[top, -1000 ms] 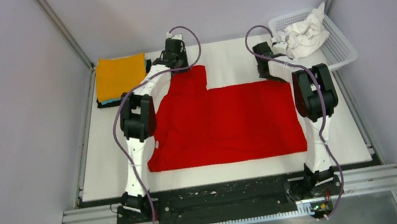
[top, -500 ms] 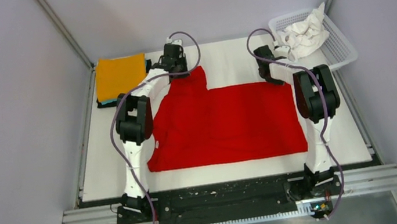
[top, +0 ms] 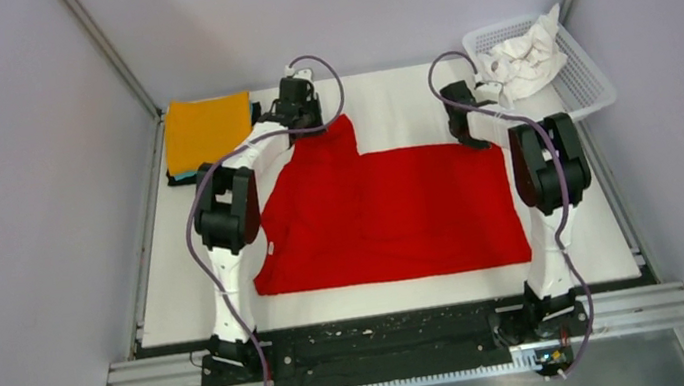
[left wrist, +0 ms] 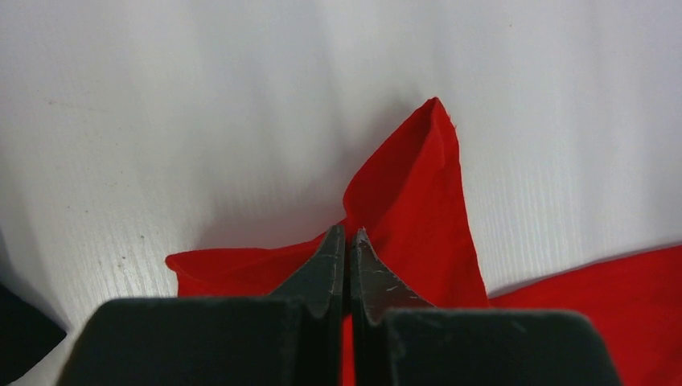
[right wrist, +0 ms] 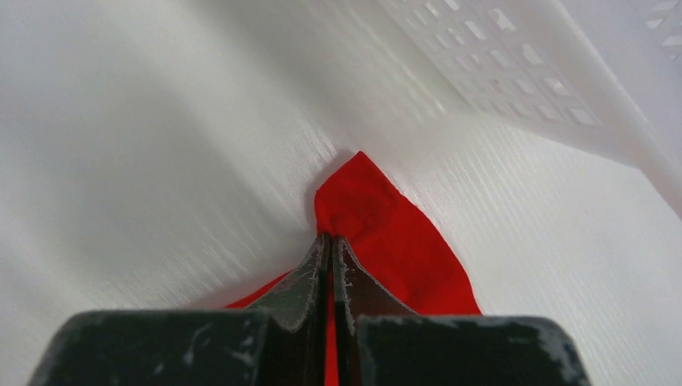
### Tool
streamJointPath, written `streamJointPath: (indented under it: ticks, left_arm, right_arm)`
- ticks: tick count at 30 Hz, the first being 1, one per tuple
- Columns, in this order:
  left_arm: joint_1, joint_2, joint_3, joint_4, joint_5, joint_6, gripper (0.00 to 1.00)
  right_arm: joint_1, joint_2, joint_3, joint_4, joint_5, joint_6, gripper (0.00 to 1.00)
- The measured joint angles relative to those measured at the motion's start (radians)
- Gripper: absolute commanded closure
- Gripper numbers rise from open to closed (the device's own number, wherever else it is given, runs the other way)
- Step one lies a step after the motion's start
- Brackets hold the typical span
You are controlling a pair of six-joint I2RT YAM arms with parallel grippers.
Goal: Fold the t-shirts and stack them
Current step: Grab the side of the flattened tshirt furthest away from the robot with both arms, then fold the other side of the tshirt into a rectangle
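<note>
A red t-shirt lies spread across the middle of the white counter, mostly flat. One sleeve reaches toward the far edge on the left, and the long body runs off to the right.

The left pincer is at the far end of that sleeve. Its two fingers are pressed together with a fold of red cloth caught between them. In the left wrist view the cloth rises just beyond the fingertips into a small pointed peak above the counter.

The right pincer is at the far right corner of the shirt, close to the white mesh basket. Its fingers are likewise clamped tight on the red cloth, and a rounded tip of the corner pokes out past them against the white surface.

An orange t-shirt sits folded flat in the far left corner of the counter, on top of a thin teal layer that shows along its near edge. It lies just beside the left arm and apart from the red shirt.

A crumpled white t-shirt is heaped in the basket at the far right, spilling over its rim.
</note>
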Motion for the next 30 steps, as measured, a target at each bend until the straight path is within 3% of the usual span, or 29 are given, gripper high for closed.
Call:
streamJointPath:
  ticks: [19, 30]
  left_arm:
    - [-0.001, -0.175, -0.179, 0.082, 0.077, 0.021, 1.0]
    - [-0.012, -0.294, -0.338, 0.089, 0.089, 0.037, 1.0]
  right_arm:
    - [0.0, -0.283, -0.259, 0.216, -0.164, -0.06, 1.0]
    - [0.015, -0.347, -0.333, 0.217, -0.216, -0.082, 1.0]
